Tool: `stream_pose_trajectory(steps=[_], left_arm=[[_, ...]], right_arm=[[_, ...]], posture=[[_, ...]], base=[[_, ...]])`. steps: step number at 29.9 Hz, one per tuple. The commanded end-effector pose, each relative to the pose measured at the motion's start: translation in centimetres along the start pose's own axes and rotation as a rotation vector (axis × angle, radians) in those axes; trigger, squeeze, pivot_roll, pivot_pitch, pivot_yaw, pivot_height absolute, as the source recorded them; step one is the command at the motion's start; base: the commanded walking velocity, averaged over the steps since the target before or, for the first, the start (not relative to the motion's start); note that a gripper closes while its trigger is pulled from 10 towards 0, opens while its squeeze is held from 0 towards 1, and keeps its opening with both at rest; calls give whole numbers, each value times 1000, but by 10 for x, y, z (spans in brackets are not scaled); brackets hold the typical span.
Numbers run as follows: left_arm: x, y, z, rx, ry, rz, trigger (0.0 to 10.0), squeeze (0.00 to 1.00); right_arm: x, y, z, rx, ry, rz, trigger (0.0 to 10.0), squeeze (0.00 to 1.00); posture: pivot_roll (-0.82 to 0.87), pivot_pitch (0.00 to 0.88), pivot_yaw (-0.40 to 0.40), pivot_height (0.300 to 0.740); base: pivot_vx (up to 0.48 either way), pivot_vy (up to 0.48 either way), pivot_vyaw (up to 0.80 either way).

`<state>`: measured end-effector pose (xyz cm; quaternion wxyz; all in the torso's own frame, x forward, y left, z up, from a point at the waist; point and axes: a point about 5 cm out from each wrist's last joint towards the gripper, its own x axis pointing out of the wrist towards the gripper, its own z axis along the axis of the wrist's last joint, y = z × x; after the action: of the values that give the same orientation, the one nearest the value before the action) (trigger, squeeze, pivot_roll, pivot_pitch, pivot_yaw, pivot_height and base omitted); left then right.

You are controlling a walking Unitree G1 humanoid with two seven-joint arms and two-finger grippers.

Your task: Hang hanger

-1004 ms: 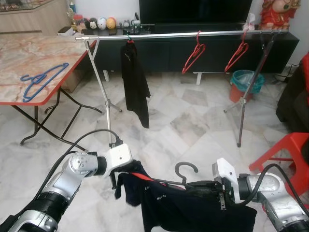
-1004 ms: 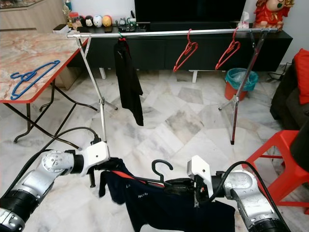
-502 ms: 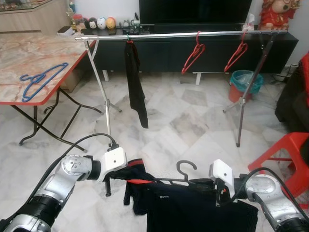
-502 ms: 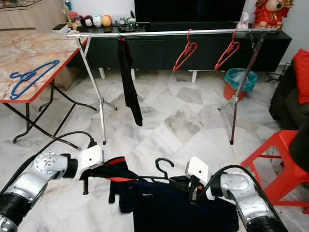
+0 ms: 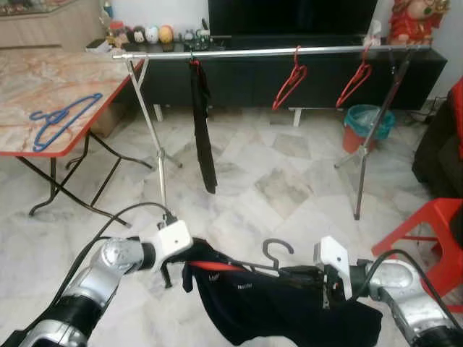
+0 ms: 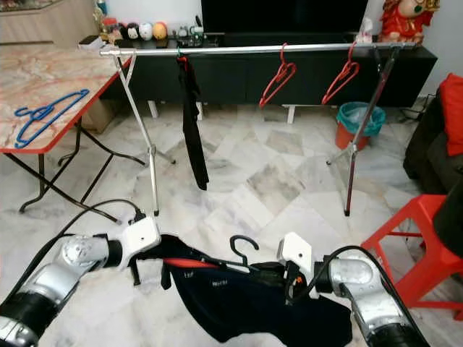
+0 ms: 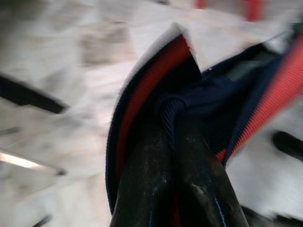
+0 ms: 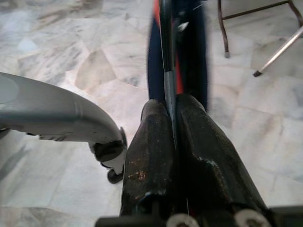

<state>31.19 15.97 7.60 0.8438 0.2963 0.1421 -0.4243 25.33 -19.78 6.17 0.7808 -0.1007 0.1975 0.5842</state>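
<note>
The clothes rail (image 5: 275,51) stands across the room beyond the robot, and everything here is placed against it. Left of the rail's left end, a blue hanger (image 5: 61,119) lies on the marble-topped surface (image 5: 29,87). On the rail hang a dark garment (image 5: 202,123) near its left end and two red hangers (image 5: 291,79) further right. Well short of the rail, low over the floor, the left pincer (image 7: 176,137) is clamped on the red-trimmed collar of a dark shirt (image 5: 282,307). That shirt sits on a black hanger (image 5: 278,249) whose hook rises between the two arms. At the shirt's right shoulder, the right pincer (image 8: 171,123) is closed on the black hanger's arm.
</note>
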Motion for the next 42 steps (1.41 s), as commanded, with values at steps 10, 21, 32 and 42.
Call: stream_pose_trajectory(steps=[10, 21, 32, 42], left_arm=[[-14, 34, -10, -65, 25, 245, 10000, 0], [-14, -13, -50, -60, 209, -61, 10000, 0], [1, -38, -50, -159, 168, -141, 10000, 0], [14, -52, -31, -179, 62, -240, 10000, 0]], right_arm=[[-8, -2, -8, -18, 68, -44, 0, 0], [-12, -13, -2, -28, 17, -146, 0, 0], [-2, -12, 15, 4, -161, -144, 0, 0], [11, -38, 26, 93, -355, -512, 0, 0]], posture=[[13, 0, 34, 740], [12, 0, 29, 740], [13, 0, 28, 740], [11, 0, 27, 740]], base=[[0, 0, 0], [0, 0, 0], [0, 0, 0], [0, 0, 0]])
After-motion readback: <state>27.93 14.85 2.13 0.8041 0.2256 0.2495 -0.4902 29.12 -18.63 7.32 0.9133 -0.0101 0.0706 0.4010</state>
